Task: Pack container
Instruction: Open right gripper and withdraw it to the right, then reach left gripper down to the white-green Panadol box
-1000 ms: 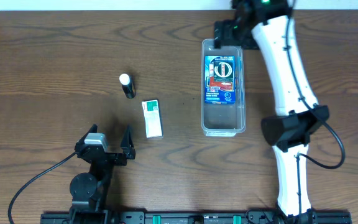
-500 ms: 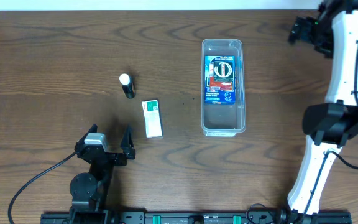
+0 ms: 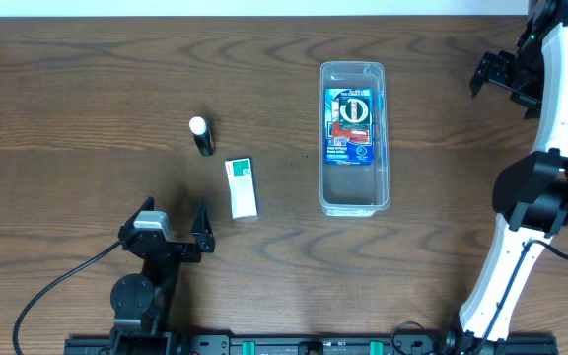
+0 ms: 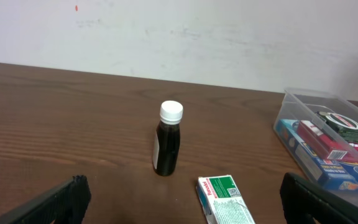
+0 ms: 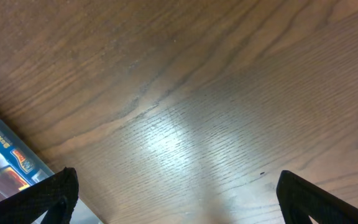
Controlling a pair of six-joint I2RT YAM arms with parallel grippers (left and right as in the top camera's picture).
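The clear plastic container (image 3: 354, 192) lies lengthwise right of the table's middle, with a blue and red packet (image 3: 350, 123) in its far half. It also shows in the left wrist view (image 4: 303, 102) and at the left edge of the right wrist view (image 5: 5, 155). A white and green box (image 3: 242, 186) and a small dark bottle with a white cap (image 3: 201, 135) stand on the table to its left. My left gripper (image 3: 176, 225) is open and empty near the front, just short of the box (image 4: 225, 199). My right gripper (image 3: 501, 77) is open and empty, far right of the container.
The bottle (image 4: 168, 138) stands upright beyond the box in the left wrist view. A pale wall runs behind the table's far edge. The right arm's white links (image 3: 560, 118) stand along the right edge of the table.
My right gripper has swung from the container's far end to the far right of the table, empty. The left arm, box, bottle and container have not moved.
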